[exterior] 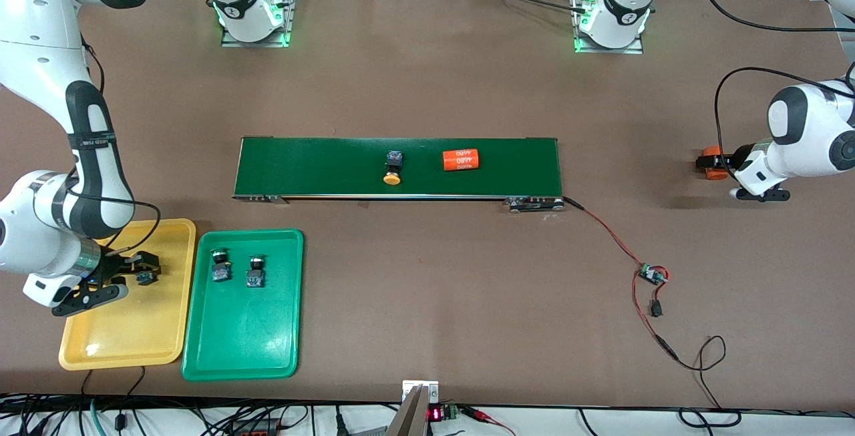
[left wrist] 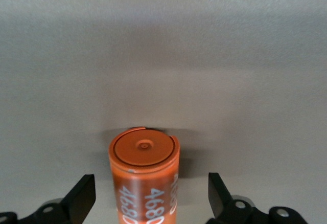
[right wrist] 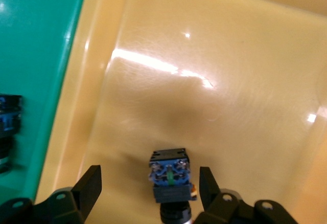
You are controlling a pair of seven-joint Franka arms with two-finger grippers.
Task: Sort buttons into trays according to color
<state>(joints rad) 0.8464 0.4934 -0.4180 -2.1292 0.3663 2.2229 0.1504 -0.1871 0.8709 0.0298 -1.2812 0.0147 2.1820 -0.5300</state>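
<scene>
On the tabletop (exterior: 427,89), front view: yellow tray (exterior: 127,346) lying at the right arm's end, green tray (exterior: 240,342) just beside it toward the middle. Right tool (exterior: 123,274) sitting low over the yellow tray, fingers spreading wide around a black-bodied button (exterior: 145,278), not gripping it. Two black-capped buttons resting in the green tray (exterior: 220,266) (exterior: 255,272), side by side. Yellow-capped button (exterior: 393,167) lying on the conveyor belt (exterior: 300,169), an orange cylinder (exterior: 461,159) beside it toward the left arm's end. Left tool (exterior: 728,170) hanging low over the tabletop at the left arm's end, a second orange cylinder (exterior: 711,162) between its fingers.

Left wrist view: left tool (left wrist: 152,198) standing wide, fingers (left wrist: 82,199) showing clear gaps either side of the second orange cylinder (left wrist: 144,175), white print along its side.

Right wrist view: right tool (right wrist: 149,191) standing wide, fingers (right wrist: 89,188) apart from the button (right wrist: 169,180) resting on the yellow tray (right wrist: 230,81), terminal end up; green tray (right wrist: 36,45) bordering alongside.
</scene>
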